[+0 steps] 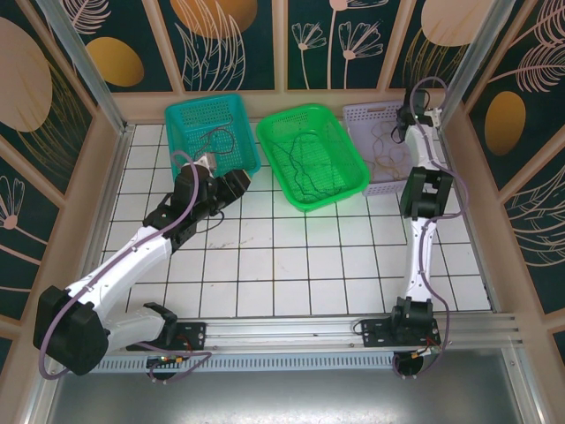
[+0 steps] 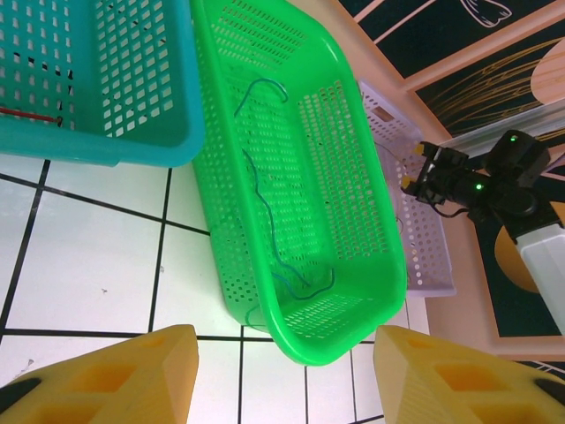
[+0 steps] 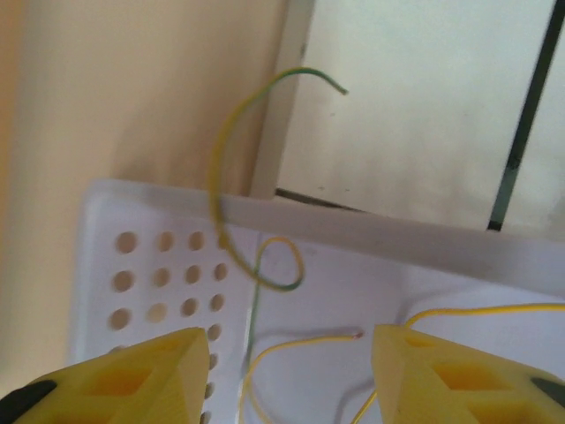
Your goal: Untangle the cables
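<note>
Where thin yel-grn cable (image 3: pixel 212 177) loops, perforated plastic basket (image 3: pixel 371 234)

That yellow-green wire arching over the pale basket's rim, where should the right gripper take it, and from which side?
Probably at the small loop just inside the rim, coming down from above with the open right gripper. There the yellow-green wire doubles on itself, while its free end arches outside the basket.

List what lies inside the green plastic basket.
The bright green perforated plastic basket holds thin dark tangled wires on its floor. Nothing covers them; their count is unclear.
</note>
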Tool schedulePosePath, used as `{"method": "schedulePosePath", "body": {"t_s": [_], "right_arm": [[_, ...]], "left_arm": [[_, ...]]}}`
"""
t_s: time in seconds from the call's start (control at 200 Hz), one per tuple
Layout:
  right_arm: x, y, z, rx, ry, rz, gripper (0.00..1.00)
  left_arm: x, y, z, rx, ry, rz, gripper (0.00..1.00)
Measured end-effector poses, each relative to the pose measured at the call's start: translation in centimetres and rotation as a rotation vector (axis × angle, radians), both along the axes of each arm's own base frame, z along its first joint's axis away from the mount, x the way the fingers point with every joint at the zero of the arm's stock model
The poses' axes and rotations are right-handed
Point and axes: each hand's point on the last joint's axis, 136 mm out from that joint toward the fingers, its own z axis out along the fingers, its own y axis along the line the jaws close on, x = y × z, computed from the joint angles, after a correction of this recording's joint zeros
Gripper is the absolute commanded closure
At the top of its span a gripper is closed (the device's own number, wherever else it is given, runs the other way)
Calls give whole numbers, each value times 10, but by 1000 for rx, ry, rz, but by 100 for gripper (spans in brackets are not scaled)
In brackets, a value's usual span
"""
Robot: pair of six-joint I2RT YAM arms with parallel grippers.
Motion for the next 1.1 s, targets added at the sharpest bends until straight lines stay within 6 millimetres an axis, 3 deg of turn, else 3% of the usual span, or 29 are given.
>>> {"method": "schedulePosePath", "body": {"t_s": [0.155,0.37,0.495,0.726,0.856,1.101], "right_arm": [[5,-10,-14,-59,-19,-60,54],[12,-23,-19,-110,-58,-107,100],[18,-25,-12,-116,-92,-85,100],[21,-7,-2,-78,-98,13,100],[14,9,29,-75,-96,74,100],[-4,50,131,-103,-191,173,100]], "left_arm": [[-1,1,-5,0,12,3,46],[-4,3,-6,-8,17,7,46],[-4,2,-6,-9,17,7,46],[-4,2,-4,-12,12,7,46],[-2,1,-2,-22,-2,8,47],[-11,6,-14,-17,10,10,47]]}}
